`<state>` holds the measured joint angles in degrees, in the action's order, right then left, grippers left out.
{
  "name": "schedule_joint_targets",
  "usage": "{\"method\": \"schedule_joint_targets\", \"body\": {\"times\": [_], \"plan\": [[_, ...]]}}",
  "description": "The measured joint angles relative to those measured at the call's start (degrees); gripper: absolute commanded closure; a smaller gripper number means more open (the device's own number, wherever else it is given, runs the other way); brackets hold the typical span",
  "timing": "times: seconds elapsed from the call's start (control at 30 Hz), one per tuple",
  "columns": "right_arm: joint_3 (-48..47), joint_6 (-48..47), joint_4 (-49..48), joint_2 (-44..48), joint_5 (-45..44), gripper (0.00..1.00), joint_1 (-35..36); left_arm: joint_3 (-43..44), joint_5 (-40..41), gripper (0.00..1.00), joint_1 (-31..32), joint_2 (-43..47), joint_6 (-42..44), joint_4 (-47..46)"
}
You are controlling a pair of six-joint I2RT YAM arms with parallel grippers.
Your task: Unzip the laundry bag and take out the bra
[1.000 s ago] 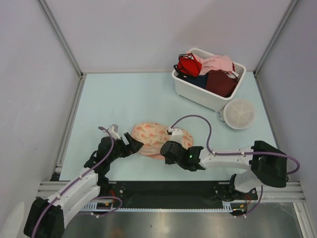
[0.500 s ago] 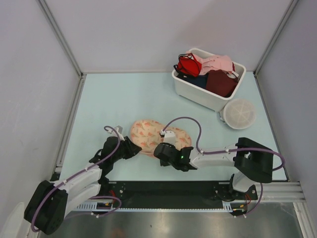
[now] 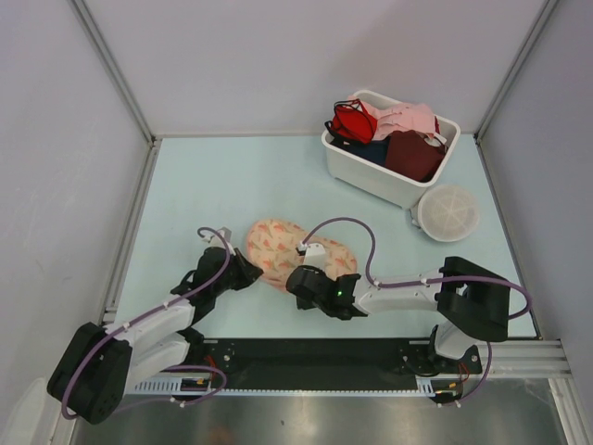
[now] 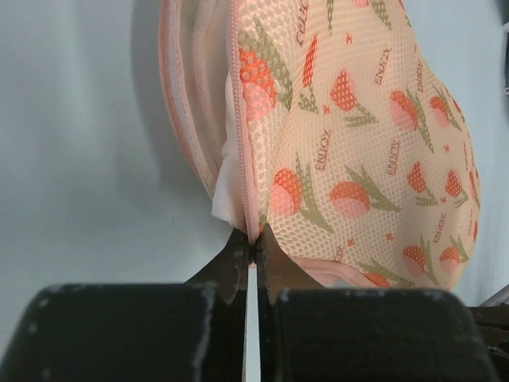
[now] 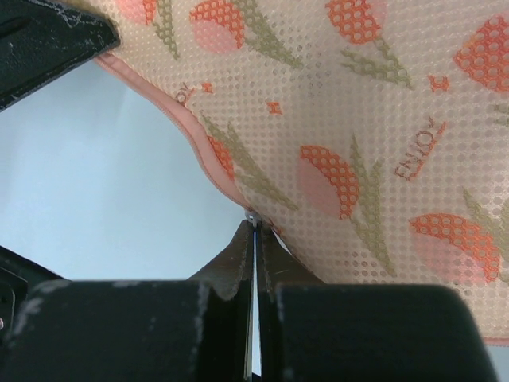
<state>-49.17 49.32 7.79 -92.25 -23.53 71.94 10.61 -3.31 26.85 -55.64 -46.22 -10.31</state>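
Note:
The laundry bag [image 3: 283, 246], peach mesh with an orange flower print, lies on the table in front of both arms. My left gripper [image 3: 250, 271] is at its left end. In the left wrist view that gripper [image 4: 254, 243] is shut on the bag's pink zipper edge [image 4: 248, 191]. A strip of white fabric [image 4: 226, 195], probably the bra, peeks out beside that edge. My right gripper [image 3: 295, 276] is at the bag's near edge. In the right wrist view it [image 5: 254, 223] is shut on a small metal zipper pull [image 5: 253, 216] under the pink rim.
A white bin [image 3: 371, 181] at the back right holds red, pink and dark garments. A round white mesh disc [image 3: 448, 212] lies next to it. Grey walls enclose the pale table on three sides. The left gripper's finger [image 5: 48, 32] shows in the right wrist view.
My left gripper has moved up to the bag's left end and shut on its edge. The right gripper has slid left along the near edge, and the bag has shifted slightly left.

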Motion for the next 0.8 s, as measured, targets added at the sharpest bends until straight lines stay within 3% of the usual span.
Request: {"method": "schedule_joint_targets", "body": {"times": [0.8], "plan": [[9.9,6.0,1.5,10.0,-2.4,1.0,0.0,5.6,0.2,1.0,-4.5,-5.6,4.9,1.5]]}}
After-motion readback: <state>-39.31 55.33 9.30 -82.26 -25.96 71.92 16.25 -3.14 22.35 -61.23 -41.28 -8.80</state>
